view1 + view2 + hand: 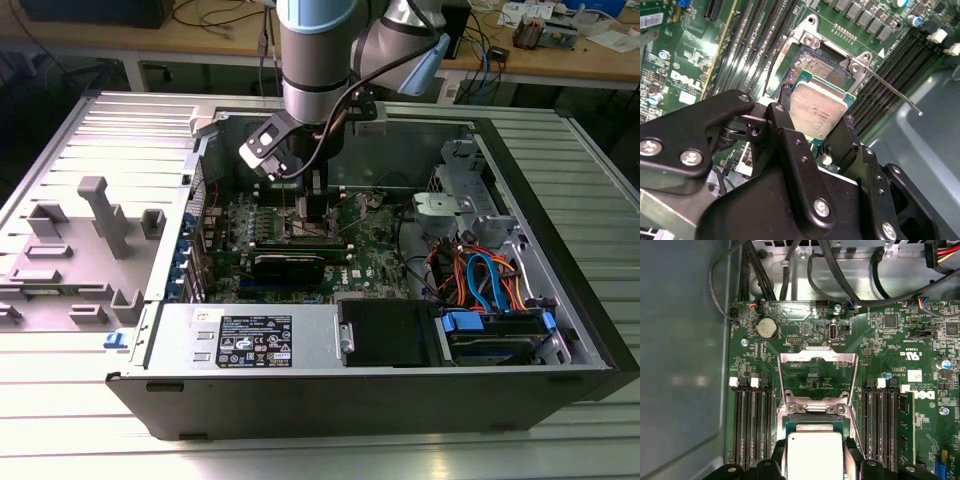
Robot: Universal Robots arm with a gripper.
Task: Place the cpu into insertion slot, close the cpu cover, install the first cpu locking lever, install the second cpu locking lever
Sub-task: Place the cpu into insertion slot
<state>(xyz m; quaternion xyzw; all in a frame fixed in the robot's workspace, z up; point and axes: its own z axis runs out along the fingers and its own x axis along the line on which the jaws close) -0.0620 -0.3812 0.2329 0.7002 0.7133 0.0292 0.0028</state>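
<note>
In both wrist views my gripper (812, 125) (815, 462) is shut on the cpu (817, 107) (815, 452), a small silver-topped square chip pinched by its edges between black fingers (782, 117). The chip hangs just over the near part of the insertion slot (812, 62) (812, 419), whose dark centre and shiny rim show beyond it. The cpu cover (817, 358), a thin shiny frame, stands flipped open on the far side of the slot. A thin metal locking lever (890, 90) sticks out, released, beside the slot. In the exterior view the gripper (315, 215) reaches down onto the motherboard.
Long black memory slots (752, 425) (882, 425) flank the socket. The open computer case (560, 190) holds a grey drive cage (455, 190), orange and blue cables (480, 275) and a power supply (250, 340). Grey fixtures (100, 215) stand at the exterior view's left.
</note>
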